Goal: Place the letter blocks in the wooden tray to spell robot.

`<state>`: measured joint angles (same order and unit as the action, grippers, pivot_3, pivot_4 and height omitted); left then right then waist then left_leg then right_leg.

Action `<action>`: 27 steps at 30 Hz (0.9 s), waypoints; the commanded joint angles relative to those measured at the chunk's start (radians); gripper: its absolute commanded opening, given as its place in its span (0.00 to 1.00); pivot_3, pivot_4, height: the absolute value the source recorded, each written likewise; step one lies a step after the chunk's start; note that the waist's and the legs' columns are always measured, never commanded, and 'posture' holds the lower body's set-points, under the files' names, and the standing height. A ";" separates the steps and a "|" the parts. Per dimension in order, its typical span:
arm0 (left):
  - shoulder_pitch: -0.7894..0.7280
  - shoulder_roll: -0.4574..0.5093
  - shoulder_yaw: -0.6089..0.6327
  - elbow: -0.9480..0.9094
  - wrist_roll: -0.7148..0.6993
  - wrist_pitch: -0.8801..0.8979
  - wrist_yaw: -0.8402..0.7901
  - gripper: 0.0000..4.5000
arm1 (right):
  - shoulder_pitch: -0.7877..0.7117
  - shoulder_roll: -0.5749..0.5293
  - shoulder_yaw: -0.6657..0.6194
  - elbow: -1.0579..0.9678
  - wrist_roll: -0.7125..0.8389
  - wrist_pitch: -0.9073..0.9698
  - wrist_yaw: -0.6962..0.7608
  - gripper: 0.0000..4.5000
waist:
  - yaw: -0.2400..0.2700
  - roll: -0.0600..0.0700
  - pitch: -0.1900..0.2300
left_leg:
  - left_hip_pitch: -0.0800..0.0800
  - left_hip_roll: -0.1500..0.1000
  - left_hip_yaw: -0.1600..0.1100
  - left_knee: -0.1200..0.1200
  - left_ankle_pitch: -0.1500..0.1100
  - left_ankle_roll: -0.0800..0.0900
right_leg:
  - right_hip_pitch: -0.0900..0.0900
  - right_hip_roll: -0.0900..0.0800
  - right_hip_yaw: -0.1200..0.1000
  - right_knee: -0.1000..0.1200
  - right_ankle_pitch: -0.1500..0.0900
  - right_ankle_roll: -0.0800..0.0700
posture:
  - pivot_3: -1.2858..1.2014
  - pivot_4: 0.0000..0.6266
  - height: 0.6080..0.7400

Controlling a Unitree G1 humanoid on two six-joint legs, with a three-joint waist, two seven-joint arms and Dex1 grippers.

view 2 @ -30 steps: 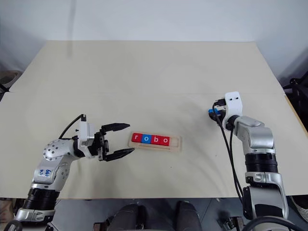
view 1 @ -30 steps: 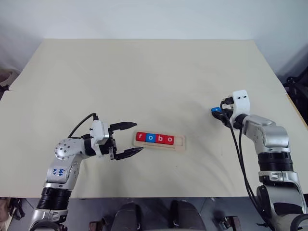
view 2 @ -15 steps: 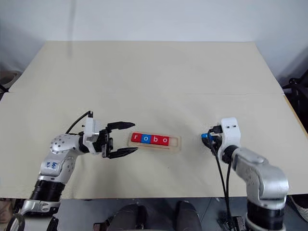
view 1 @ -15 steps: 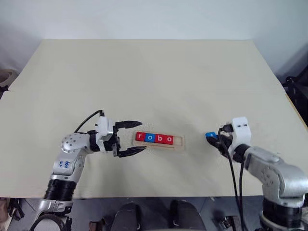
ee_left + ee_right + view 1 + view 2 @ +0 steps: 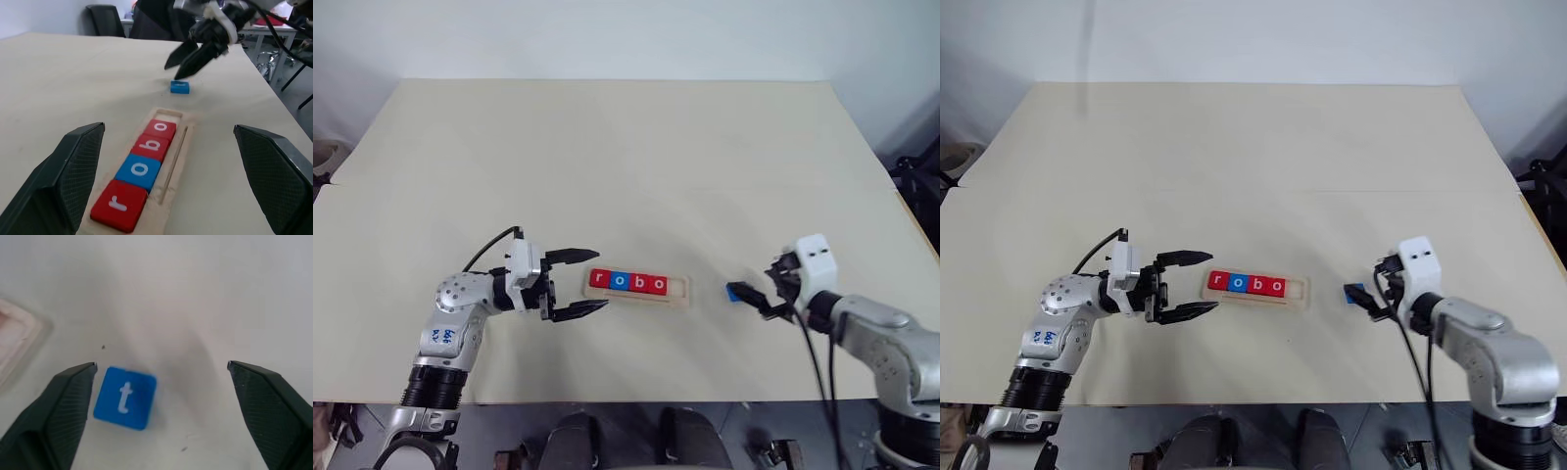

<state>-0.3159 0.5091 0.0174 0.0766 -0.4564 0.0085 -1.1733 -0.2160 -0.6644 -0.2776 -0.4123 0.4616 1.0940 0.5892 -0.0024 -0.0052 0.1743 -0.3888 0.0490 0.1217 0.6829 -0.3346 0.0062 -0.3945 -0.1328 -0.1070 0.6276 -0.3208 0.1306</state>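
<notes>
"robo" on tray blocks (image 5: 142, 169), "t" on blue block (image 5: 125, 397)

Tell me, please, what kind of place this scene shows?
Probably an office or lab used for robot trials. A wide table under a cream cloth holds only the pale wooden tray with red and blue letter blocks and a loose blue block; the left wrist view shows a black office chair and desks behind.

five letter blocks (image 5: 146, 159) (four in tray), one wooden tray (image 5: 678, 292)

A pale beige worktop (image 5: 626, 157) is backed by a plain white wall (image 5: 626, 34), with black chairs (image 5: 105, 17) seen beyond its far edge.
</notes>
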 commanded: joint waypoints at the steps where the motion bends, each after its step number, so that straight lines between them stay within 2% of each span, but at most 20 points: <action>1: 0.024 0.009 0.026 -0.069 -0.005 -0.013 0.023 1.00 | -0.019 -0.136 0.045 0.135 -0.001 -0.257 0.277 1.00 | 0.000 0.000 0.000 | 0.000 0.000 0.000 0.000 0.000 0.000 | 0.000 0.000 0.000 0.000 0.000 0.000 | 0.52 0.24 1.00; 7: 0.061 0.012 0.039 -0.115 -0.005 -0.010 0.059 1.00 | -0.105 -0.252 0.186 0.464 -0.120 -0.795 0.665 1.00 | 0.000 -0.001 0.000 | 0.001 0.000 0.002 0.001 0.000 0.000 | 0.001 0.000 0.000 0.000 0.000 0.000 | 0.52 0.24 1.00; 9: 0.073 0.013 0.042 -0.130 -0.006 -0.009 0.070 1.00 | -0.157 -0.266 0.231 0.581 -0.160 -0.925 0.755 1.00 | -0.001 0.000 0.000 | 0.001 0.000 0.003 0.001 0.000 0.000 | 0.001 0.000 0.000 0.000 0.000 0.000 | 0.52 0.24 1.00; 13: 0.099 0.017 0.045 -0.160 -0.010 -0.003 0.085 1.00 | -0.283 -0.258 0.324 0.803 -0.268 -1.137 0.841 1.00 | -0.002 0.000 0.000 | 0.002 0.000 0.004 0.001 0.000 0.000 | 0.001 0.000 0.000 0.000 0.000 0.000 | 0.52 0.24 1.00; 17: 0.111 0.016 0.041 -0.180 -0.010 0.002 0.098 1.00 | -0.385 -0.223 0.381 0.968 -0.322 -1.246 0.893 1.00 | -0.001 0.000 0.000 | 0.001 0.000 0.004 0.002 0.000 0.000 | 0.001 -0.001 -0.001 0.000 0.000 0.000 | 0.52 0.24 1.00; 22: 0.123 0.022 0.046 -0.196 -0.014 0.008 0.103 1.00 | -0.437 -0.169 0.419 1.033 -0.340 -1.287 0.933 1.00 | -0.002 0.000 0.000 | 0.002 0.001 0.003 0.002 0.000 -0.001 | 0.002 -0.001 -0.001 0.001 0.000 0.000 | 0.52 0.24 1.00; 25: 0.126 0.025 0.049 -0.203 -0.015 0.011 0.108 1.00 | -0.429 -0.162 0.431 1.030 -0.340 -1.296 0.960 0.88 | -0.001 0.000 0.000 | 0.002 0.001 0.003 0.002 0.000 -0.001 | 0.002 -0.001 -0.001 0.001 0.000 0.000 | 0.52 0.24 1.00; 27: 0.128 0.026 0.050 -0.206 -0.014 0.012 0.111 1.00 | -0.427 -0.161 0.431 1.033 -0.342 -1.297 0.962 0.74 | -0.001 0.000 0.000 | 0.002 0.001 0.003 0.002 0.000 -0.001 | 0.002 -0.001 -0.001 0.001 0.000 0.000 | 0.52 0.24 1.00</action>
<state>-0.1899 0.5252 0.0518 -0.0850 -0.4578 0.0228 -1.0674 -0.6425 -0.8195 0.1553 0.6217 0.1197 -0.1963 1.5181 -0.0035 -0.0055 0.1747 -0.3873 0.0497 0.1238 0.6854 -0.3342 0.0055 -0.3923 -0.1336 -0.1078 0.6284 -0.3205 0.1311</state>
